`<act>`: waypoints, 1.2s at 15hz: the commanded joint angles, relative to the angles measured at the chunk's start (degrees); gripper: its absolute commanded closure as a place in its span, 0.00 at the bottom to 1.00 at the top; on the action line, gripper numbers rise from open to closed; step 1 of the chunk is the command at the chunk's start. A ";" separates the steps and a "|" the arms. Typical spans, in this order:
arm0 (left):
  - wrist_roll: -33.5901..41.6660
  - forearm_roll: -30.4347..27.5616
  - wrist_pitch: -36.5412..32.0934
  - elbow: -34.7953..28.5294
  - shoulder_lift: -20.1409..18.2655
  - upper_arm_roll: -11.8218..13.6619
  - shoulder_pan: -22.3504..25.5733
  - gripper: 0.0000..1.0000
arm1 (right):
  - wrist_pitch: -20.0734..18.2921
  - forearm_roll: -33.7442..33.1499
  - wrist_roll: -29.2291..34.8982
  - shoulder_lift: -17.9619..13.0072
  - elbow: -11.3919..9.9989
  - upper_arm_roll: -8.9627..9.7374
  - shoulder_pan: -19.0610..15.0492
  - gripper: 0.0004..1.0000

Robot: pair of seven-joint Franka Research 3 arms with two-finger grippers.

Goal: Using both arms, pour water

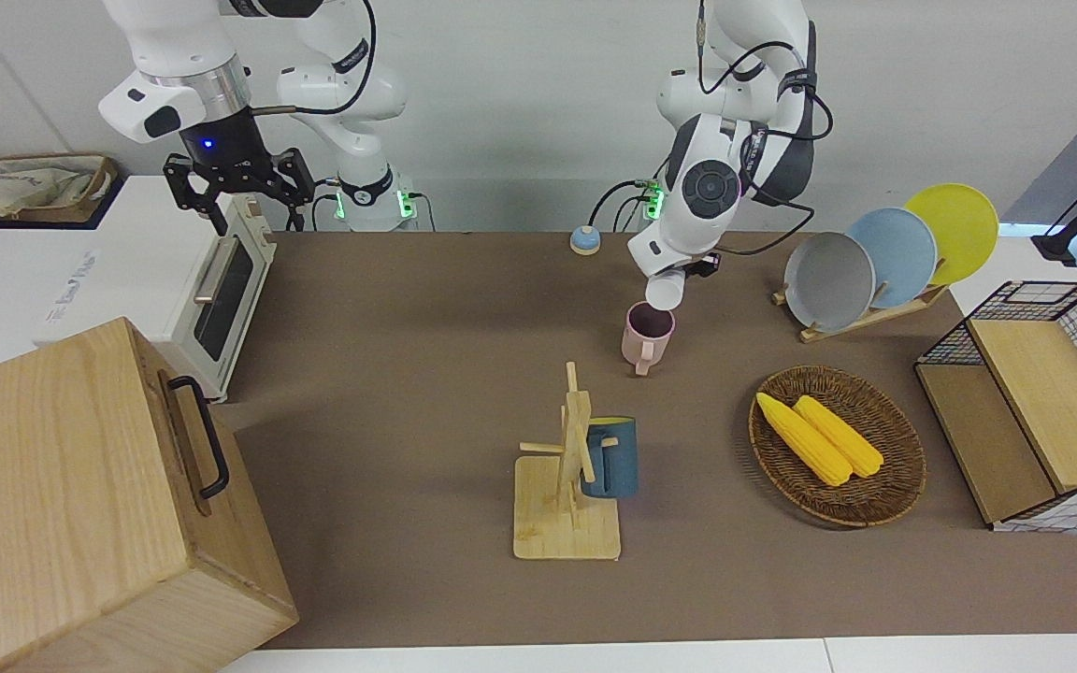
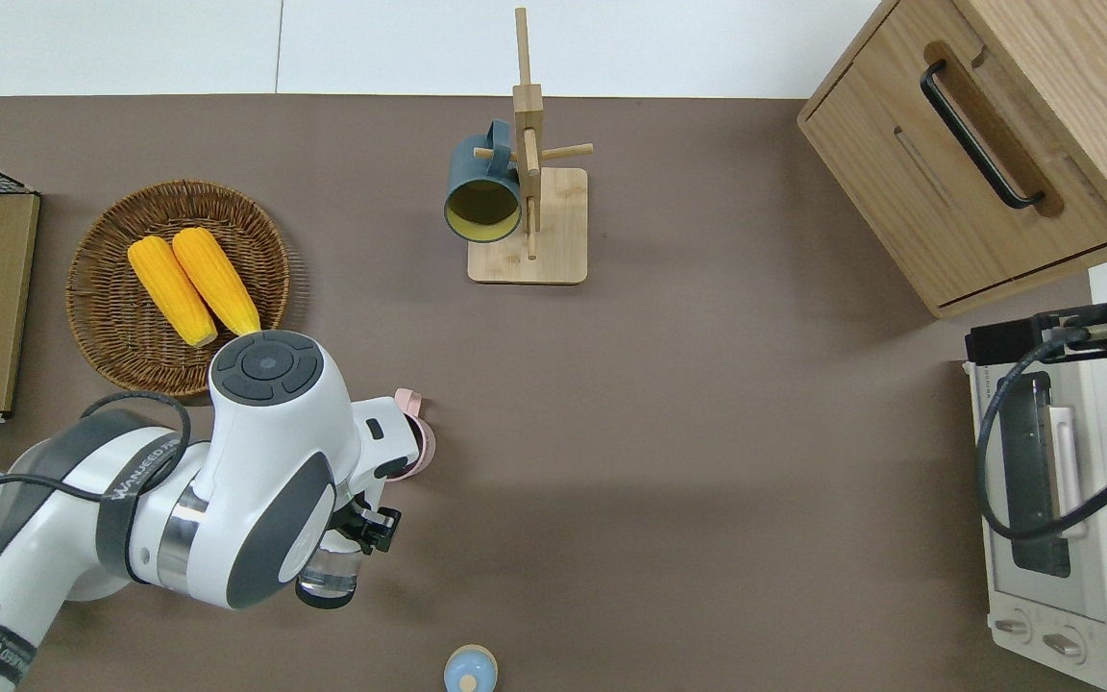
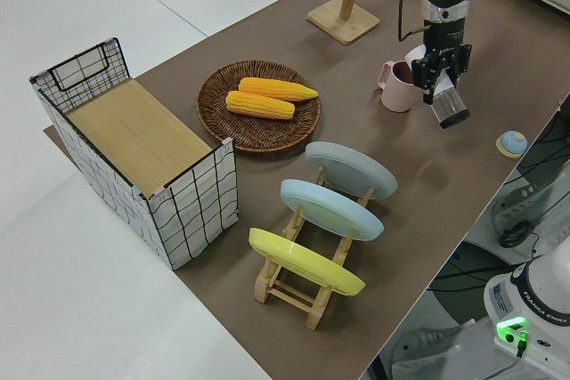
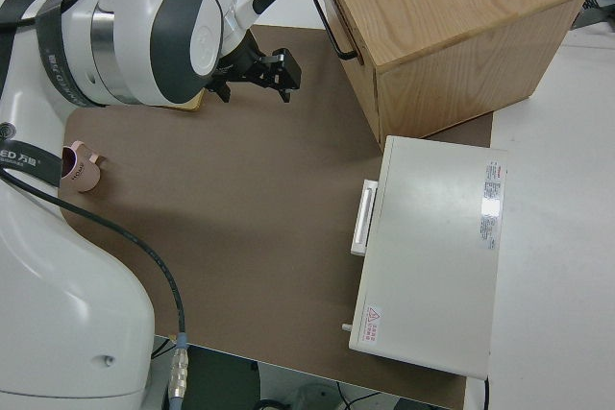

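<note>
Spillage was the worry from where I stood. The left pincer (image 3: 443,86) was clamped on a white-and-clear bottle with a black end, tipped steeply with its mouth turned down, hanging just beside the pink mug (image 1: 648,336) that stood on the brown worktop (image 1: 426,374) near the robots. In the side view the bottle's white end looked to sit at the mug's rim, not squarely over the opening. If any water was left in it, my guess was that it would have run down the mug's outer wall or onto the worktop. I could not tell whether the bottle held anything.

A second risk was contact: bottle and mug were so close that a small swing of the wrist could have nudged the mug and tipped it, since nothing held it steady. A smooth bottle gripped at that angle might also have slid in the fingers.

The right pincer (image 1: 237,179) was parked, its fingers spread wide and holding nothing, so it gave the mug no support.
</note>
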 commanded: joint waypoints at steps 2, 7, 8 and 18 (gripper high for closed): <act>-1.86 1.65 -2.99 1.36 0.04 0.01 -0.89 1.00 | -0.18 0.88 -1.22 0.29 0.55 -0.09 -0.02 0.01; -3.17 1.73 -2.99 1.36 0.39 0.01 -1.16 1.00 | -0.18 0.88 -1.22 0.29 0.55 0.00 -0.02 0.01; -3.17 1.73 -2.99 1.36 0.48 0.09 -1.24 1.00 | -0.18 0.88 -1.22 0.29 0.55 0.00 -0.02 0.01; -5.28 2.52 -3.17 1.53 0.39 -0.69 -1.33 1.00 | -0.18 0.88 -1.22 0.29 0.55 -0.09 -0.02 0.01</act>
